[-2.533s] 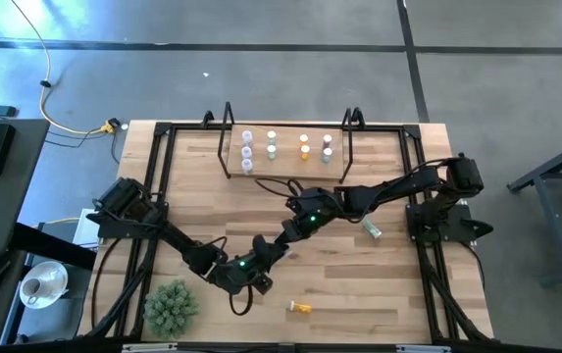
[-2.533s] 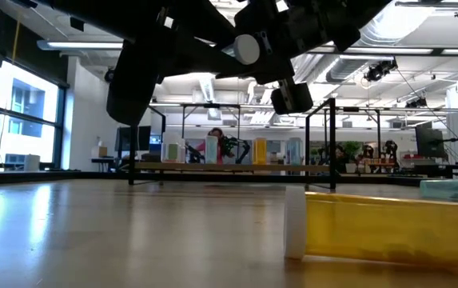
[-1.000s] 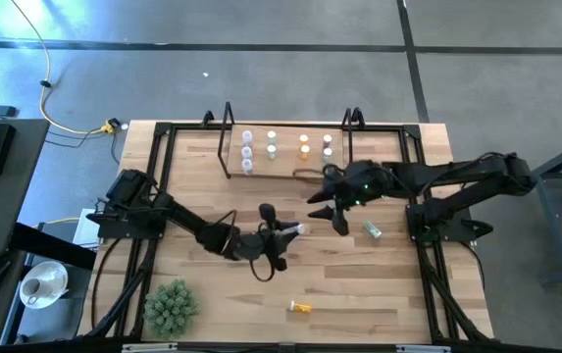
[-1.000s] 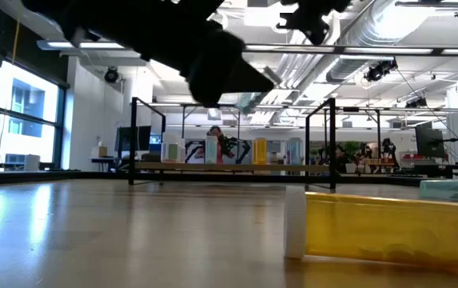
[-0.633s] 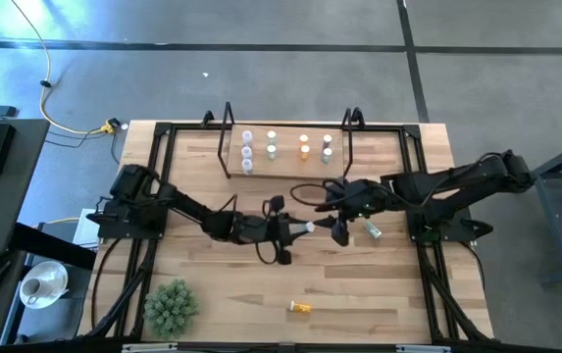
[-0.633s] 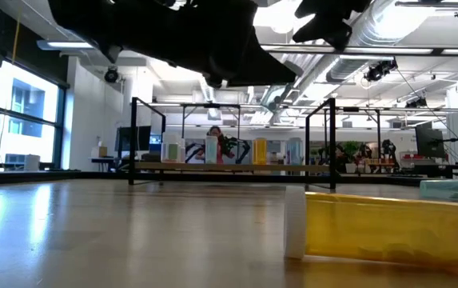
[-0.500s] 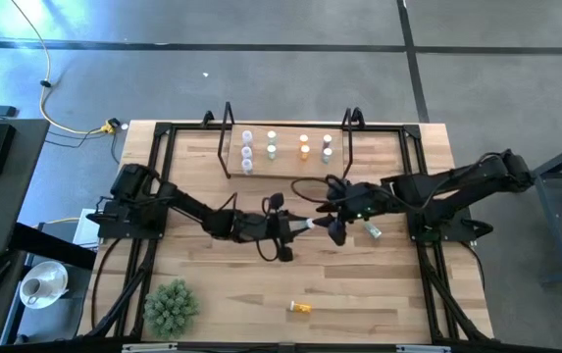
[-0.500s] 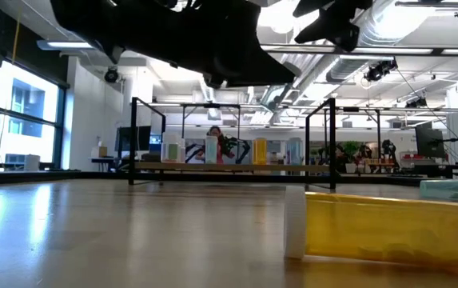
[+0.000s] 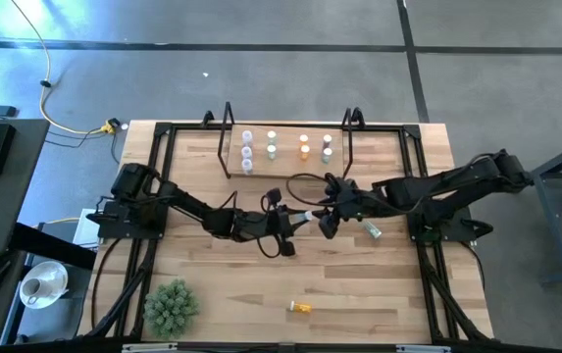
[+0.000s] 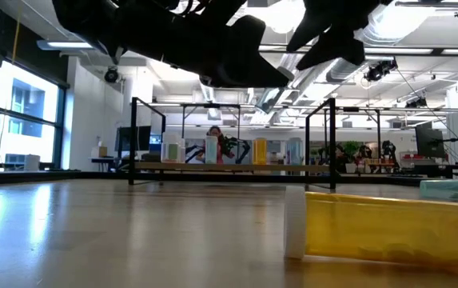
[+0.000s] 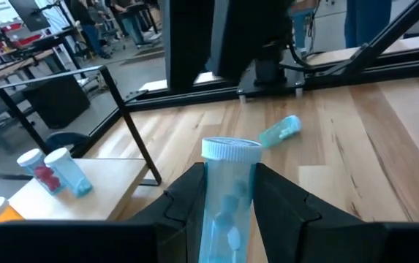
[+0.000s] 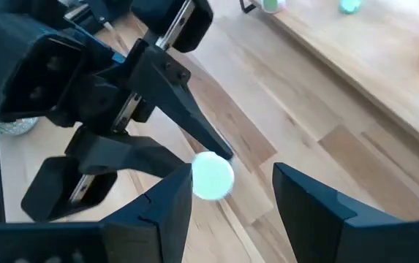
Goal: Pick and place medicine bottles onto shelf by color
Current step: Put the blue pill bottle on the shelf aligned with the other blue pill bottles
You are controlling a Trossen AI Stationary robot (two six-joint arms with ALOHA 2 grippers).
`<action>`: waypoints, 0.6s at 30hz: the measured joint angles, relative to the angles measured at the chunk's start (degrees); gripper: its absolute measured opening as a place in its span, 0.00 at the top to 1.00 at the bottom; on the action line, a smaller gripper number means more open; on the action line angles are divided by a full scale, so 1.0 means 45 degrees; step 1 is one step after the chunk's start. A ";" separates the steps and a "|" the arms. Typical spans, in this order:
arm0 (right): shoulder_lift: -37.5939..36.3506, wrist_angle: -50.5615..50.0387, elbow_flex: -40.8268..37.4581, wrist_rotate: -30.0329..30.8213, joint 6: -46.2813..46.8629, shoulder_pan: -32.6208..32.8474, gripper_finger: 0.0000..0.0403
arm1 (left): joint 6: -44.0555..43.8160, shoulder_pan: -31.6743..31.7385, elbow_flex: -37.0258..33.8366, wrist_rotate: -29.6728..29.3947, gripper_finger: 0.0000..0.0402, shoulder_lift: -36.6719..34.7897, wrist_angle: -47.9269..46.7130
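While the left gripper [image 11: 227,212] pinches a clear blue-tinted pill bottle with a white cap [image 11: 227,191] between its two dark fingers, cap end pointing outward, the right gripper [image 12: 227,193] sits nose to nose with it, jaws part open but still short of that white cap. Both meet in mid-air over the wooden tabletop [image 9: 359,284], on the near side of the low light-wood shelf with black metal end frames [image 9: 285,163] and near it. This looks like a hand-over — one arm passing the bottle to the other.

To do it well, the right gripper should move in along the bottle so its fingers close on the body below the cap, not on the cap's rim alone, which could let the bottle pivot or slip. Its axis should line up with the bottle's before it closes. The left gripper should let go only once the right one has a firm squeeze — releasing early would likely drop the bottle onto the tabletop.

On the shelf stand several small white-capped bottles in columns. An orange bottle [image 9: 301,307] lies on the tabletop well apart from the shelf, and a teal one [image 9: 372,230] lies nearer it, beneath the right arm.
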 joint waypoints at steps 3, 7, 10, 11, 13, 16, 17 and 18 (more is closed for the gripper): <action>0.0406 0.0242 0.0000 -0.0090 0.0004 -0.0045 0.55 | 0.0000 0.0000 0.0000 0.0000 0.77 0.0000 -0.0002; 0.0689 0.0413 -0.0003 -0.0126 0.0056 -0.0055 0.55 | 0.0000 0.0000 0.0000 -0.0019 0.77 0.0000 -0.0020; 0.0729 0.0485 -0.0005 -0.0128 0.0052 -0.0055 0.55 | 0.0000 0.0000 0.0000 -0.0041 0.77 0.0000 -0.0021; 0.0738 0.0453 -0.0005 -0.0148 0.0054 -0.0055 0.55 | 0.0000 0.0000 0.0000 -0.0044 0.77 0.0000 -0.0013; 0.0751 0.0497 -0.0005 -0.0177 -0.0032 -0.0055 0.55 | 0.0000 0.0000 0.0000 -0.0044 0.77 0.0000 -0.0010; 0.0959 0.0499 -0.0009 -0.0223 -0.0157 -0.0055 0.55 | 0.0005 0.0000 0.0000 -0.0044 0.77 0.0000 -0.0005; 0.1038 0.0591 -0.0010 -0.0220 -0.0161 -0.0055 0.55 | 0.0005 0.0000 0.0000 -0.0049 0.77 0.0000 -0.0010; 0.1114 0.0734 -0.0008 -0.0231 -0.0190 -0.0055 0.55 | 0.0020 0.0000 0.0000 -0.0060 0.77 0.0000 -0.0018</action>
